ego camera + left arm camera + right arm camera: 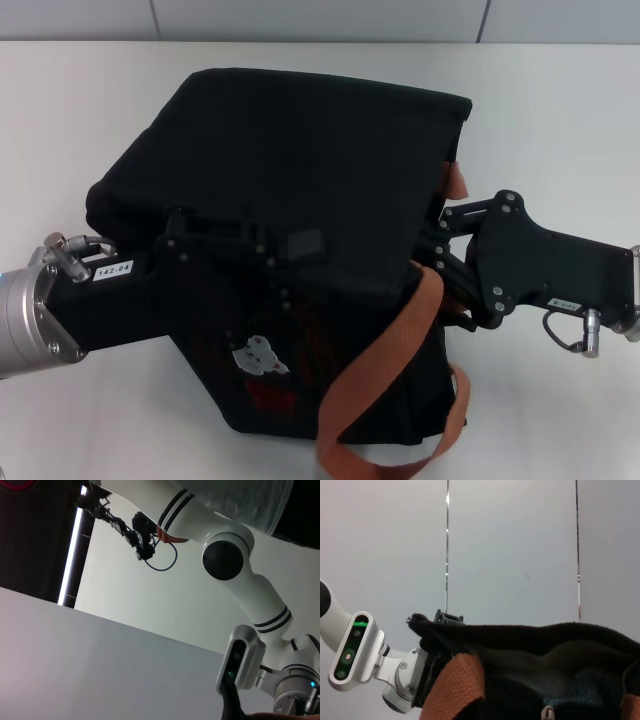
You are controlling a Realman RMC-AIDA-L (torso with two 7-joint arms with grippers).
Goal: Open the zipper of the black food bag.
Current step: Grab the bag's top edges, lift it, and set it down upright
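Observation:
The black food bag [300, 130] stands in the middle of the white table, its front with a small bear patch [260, 355] facing me. My left gripper [300, 248] reaches in from the left and lies against the bag's upper front. My right gripper [435, 245] presses into the bag's right end beside an orange-brown strap [380, 370]. In the right wrist view the bag's top edge [530, 640] gapes, showing grey lining, and the zipper's small silver pull tab [547, 713] sits at the frame's lower edge. The zipper does not show in the head view.
The white table [560, 130] runs around the bag, with a wall behind it. A loose strap loop [400, 460] hangs toward the near table edge. The left wrist view shows only the room, a white robot arm [225, 555] and a dark scrap of bag [232, 705].

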